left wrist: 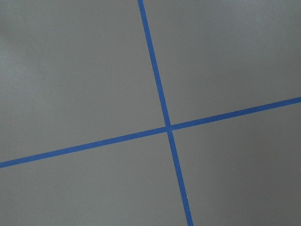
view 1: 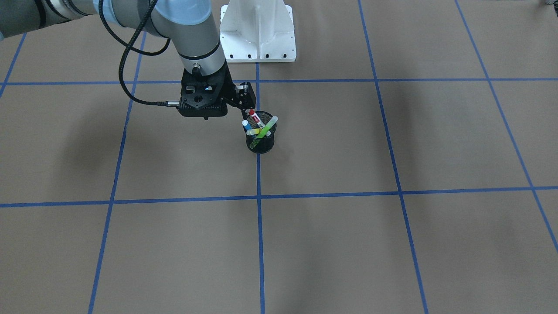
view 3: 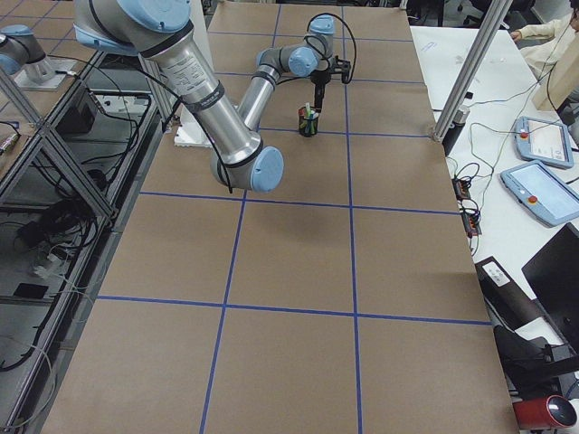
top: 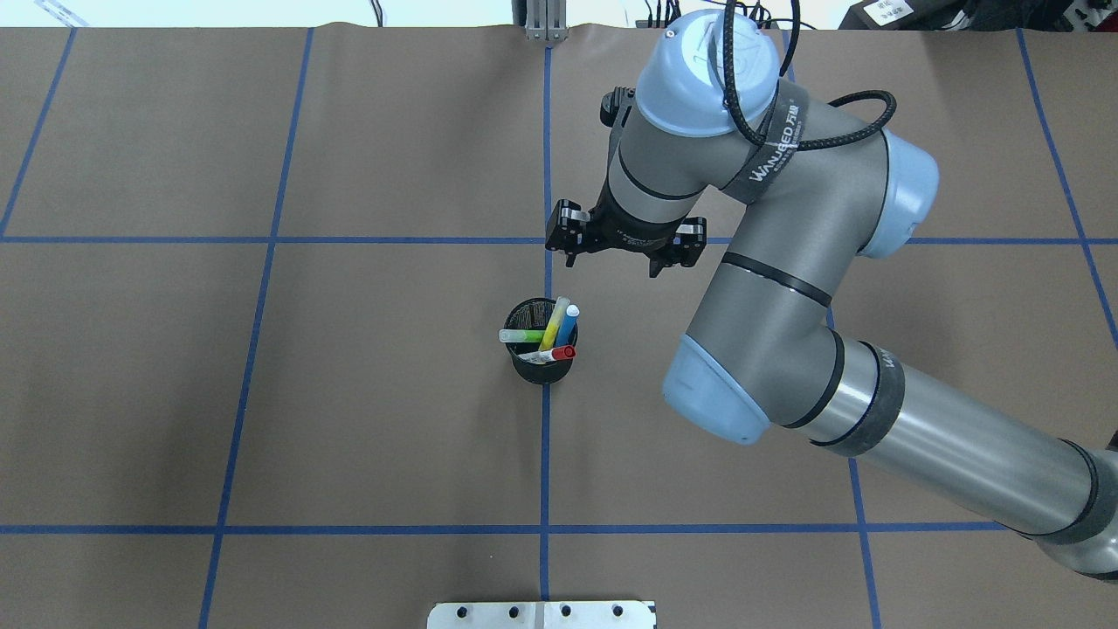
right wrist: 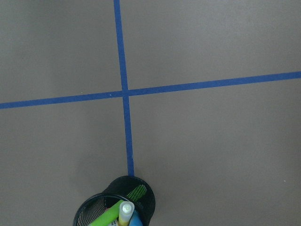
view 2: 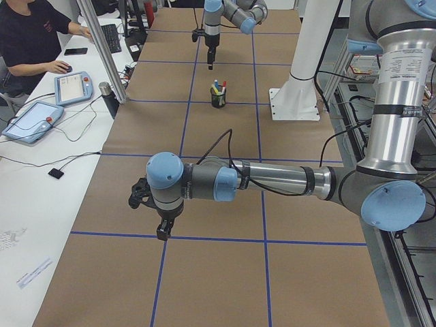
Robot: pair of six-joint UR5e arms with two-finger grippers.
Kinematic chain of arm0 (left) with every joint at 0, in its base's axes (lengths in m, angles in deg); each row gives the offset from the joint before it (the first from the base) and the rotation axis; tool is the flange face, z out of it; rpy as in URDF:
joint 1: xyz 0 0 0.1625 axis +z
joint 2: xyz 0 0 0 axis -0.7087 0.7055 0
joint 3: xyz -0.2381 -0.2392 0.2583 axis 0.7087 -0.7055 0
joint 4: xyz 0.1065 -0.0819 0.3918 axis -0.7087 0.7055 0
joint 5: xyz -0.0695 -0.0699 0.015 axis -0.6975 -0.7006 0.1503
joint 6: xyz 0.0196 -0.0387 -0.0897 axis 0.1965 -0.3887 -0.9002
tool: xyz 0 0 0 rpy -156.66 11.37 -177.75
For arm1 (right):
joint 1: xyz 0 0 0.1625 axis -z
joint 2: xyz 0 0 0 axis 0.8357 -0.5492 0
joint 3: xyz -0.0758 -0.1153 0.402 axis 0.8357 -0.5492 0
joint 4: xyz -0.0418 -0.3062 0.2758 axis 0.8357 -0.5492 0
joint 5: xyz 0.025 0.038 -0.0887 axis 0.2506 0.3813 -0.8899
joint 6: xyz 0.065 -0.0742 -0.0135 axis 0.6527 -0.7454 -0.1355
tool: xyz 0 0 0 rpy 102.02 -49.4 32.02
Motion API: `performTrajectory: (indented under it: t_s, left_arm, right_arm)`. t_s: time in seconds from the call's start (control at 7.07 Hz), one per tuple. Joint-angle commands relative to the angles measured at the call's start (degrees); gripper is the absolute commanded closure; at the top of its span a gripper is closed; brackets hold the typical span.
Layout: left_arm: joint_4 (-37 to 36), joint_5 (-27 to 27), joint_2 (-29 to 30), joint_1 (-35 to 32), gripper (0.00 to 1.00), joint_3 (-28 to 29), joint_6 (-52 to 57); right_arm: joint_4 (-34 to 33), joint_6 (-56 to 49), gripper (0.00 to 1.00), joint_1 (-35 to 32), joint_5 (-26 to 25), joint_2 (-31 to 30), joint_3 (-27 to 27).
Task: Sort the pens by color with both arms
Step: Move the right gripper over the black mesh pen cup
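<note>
A black mesh cup (top: 541,371) stands on the centre tape line and holds all four pens: lime green (top: 521,335), yellow (top: 553,323), blue (top: 569,325) and red-capped white (top: 553,354). My right gripper (top: 611,262) hangs above the cup, just beyond it and a little to its right. Its jaws look spread and empty. In the front-facing view one finger (view 1: 248,107) shows close above the red cap (view 1: 252,112). The right wrist view shows the cup (right wrist: 141,197) at its bottom edge. My left gripper (view 2: 162,233) hovers over bare table far to my left; I cannot tell its state.
The brown table carries a grid of blue tape lines (top: 548,240). The white base pedestal (view 1: 258,30) stands behind the cup. An operator (view 2: 34,41) sits at a side desk with tablets (view 2: 71,87). Aluminium frame posts (view 2: 102,54) stand along the table's far edge.
</note>
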Motion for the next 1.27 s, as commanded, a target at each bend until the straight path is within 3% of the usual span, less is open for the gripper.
performTrajectory:
  t_s: [0.0, 0.85, 1.13]
  left_arm:
    - [0.0, -0.1, 0.0, 0.0, 0.01, -0.1, 0.0]
    - [0.0, -0.7, 0.0, 0.0, 0.01, 0.0, 0.0]
    - [0.1, -0.7, 0.0, 0.0, 0.01, 0.0, 0.0]
  right_arm:
    - [-0.8, -0.2, 0.02, 1.2, -2.1, 2.9, -3.5]
    - [-0.5, -6.7, 0.02, 3.1, -2.0, 2.5, -6.1]
    - [-0.3, -8.1, 0.09, 3.5, -1.2, 2.1, -6.2]
